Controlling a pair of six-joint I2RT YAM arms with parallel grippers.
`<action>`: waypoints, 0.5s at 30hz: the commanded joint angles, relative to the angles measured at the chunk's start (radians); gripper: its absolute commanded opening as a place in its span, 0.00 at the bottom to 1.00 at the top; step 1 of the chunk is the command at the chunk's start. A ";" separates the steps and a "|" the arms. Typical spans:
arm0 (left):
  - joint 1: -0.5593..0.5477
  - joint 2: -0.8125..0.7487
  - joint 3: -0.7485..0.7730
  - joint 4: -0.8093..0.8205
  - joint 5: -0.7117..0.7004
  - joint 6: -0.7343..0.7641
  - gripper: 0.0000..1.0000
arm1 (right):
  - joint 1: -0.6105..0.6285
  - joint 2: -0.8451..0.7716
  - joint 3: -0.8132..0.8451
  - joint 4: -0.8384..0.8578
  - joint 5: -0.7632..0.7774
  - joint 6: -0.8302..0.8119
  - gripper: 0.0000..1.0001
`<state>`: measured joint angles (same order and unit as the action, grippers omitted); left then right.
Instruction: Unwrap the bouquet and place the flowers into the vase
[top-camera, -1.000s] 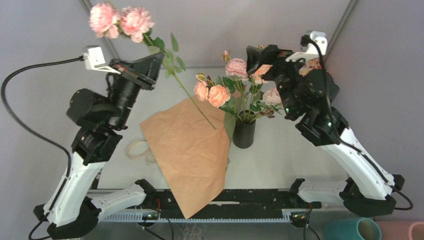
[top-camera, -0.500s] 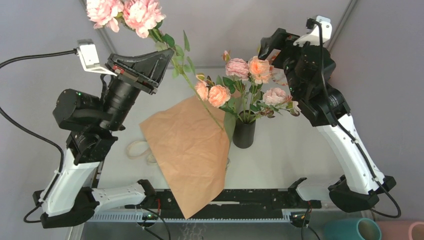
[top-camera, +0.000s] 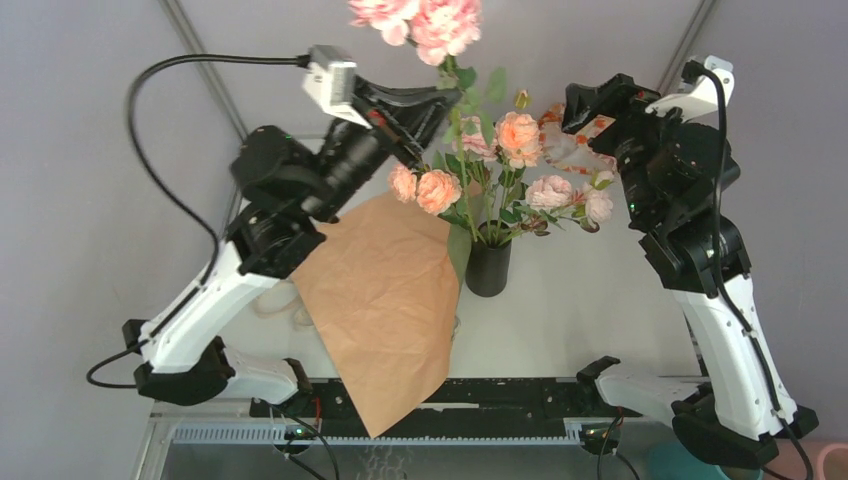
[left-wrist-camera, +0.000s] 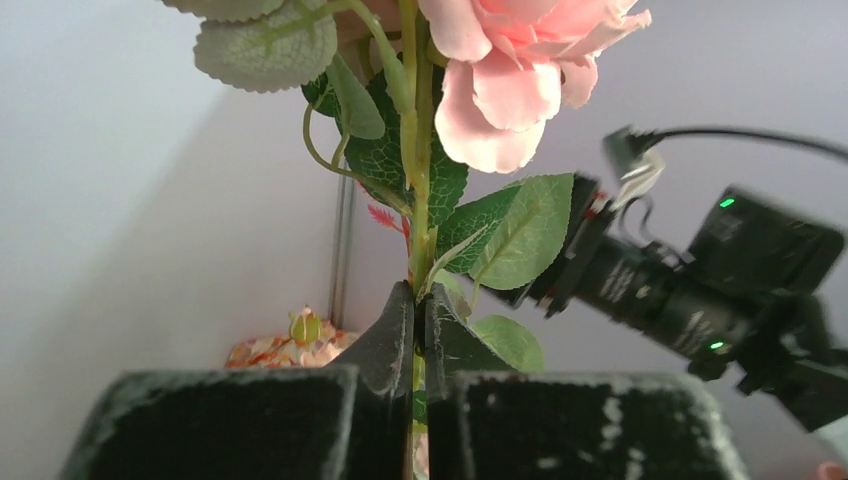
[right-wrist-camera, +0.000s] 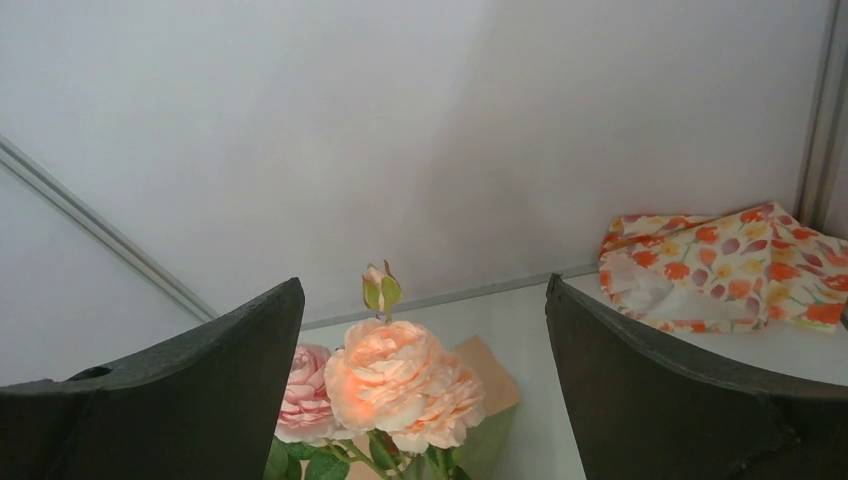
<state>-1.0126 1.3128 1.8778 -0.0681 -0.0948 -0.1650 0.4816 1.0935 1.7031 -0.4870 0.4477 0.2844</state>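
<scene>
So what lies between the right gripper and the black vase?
Roses already standing in the vase. The top view shows their blooms between it and the open right gripper; the right wrist view frames a peach rose.

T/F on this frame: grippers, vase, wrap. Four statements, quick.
1. The left gripper is shut on a rose stem. True.
2. The right gripper holds a flower. False: it is open and empty.
3. The vase has roses in it. True.
4. The brown paper is wrapped around the flowers. False: it lies spread on the table beside the vase.
</scene>
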 joint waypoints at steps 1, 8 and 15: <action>-0.013 0.022 -0.021 0.115 -0.001 0.093 0.00 | -0.028 -0.040 -0.028 0.039 -0.035 0.011 1.00; -0.014 0.074 -0.019 0.172 -0.016 0.117 0.00 | -0.044 -0.073 -0.077 0.061 -0.080 0.015 1.00; -0.014 0.134 -0.022 0.215 -0.056 0.146 0.00 | -0.046 -0.079 -0.095 0.057 -0.081 0.021 1.00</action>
<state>-1.0218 1.4155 1.8294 0.0650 -0.1139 -0.0593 0.4450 1.0264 1.6123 -0.4664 0.3817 0.2901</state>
